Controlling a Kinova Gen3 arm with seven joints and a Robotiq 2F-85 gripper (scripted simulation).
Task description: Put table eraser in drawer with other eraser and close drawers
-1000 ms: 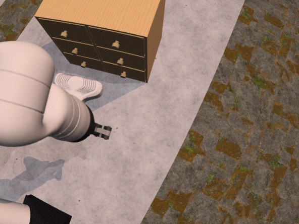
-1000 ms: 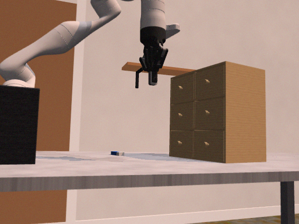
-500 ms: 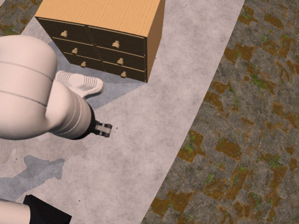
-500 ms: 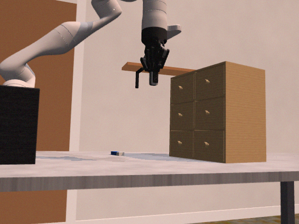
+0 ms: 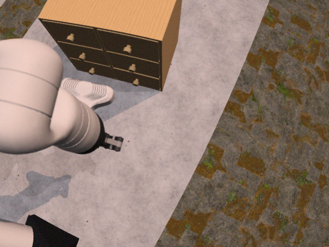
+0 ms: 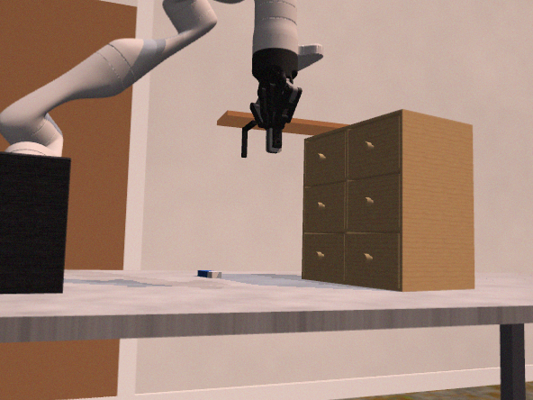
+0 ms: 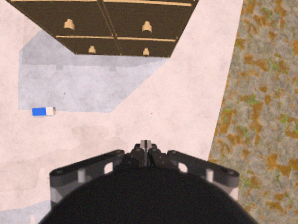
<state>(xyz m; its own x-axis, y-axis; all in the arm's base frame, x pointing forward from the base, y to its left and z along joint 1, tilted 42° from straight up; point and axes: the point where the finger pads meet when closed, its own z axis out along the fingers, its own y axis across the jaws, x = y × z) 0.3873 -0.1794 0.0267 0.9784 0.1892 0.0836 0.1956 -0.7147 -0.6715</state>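
my claw (image 5: pixel 119 144) (image 6: pixel 274 146) (image 7: pixel 145 147), fingers together and empty, hangs high above the table (image 5: pixel 178 133) (image 6: pixel 270 302) (image 7: pixel 165 100), pointing down. the blue-and-white eraser (image 6: pixel 210 274) (image 7: pixel 43 111) lies on the table in front of the chest (image 5: pixel 164 65) (image 6: pixel 437 203) (image 7: pixel 117 30), apart from it. in the wrist view it sits to the upper left of my fingertips, its long axis running nearly left to right, roughly parallel to the chest's front. reaching it would, i judge, need a sideways shift, a long descent and opened fingers.
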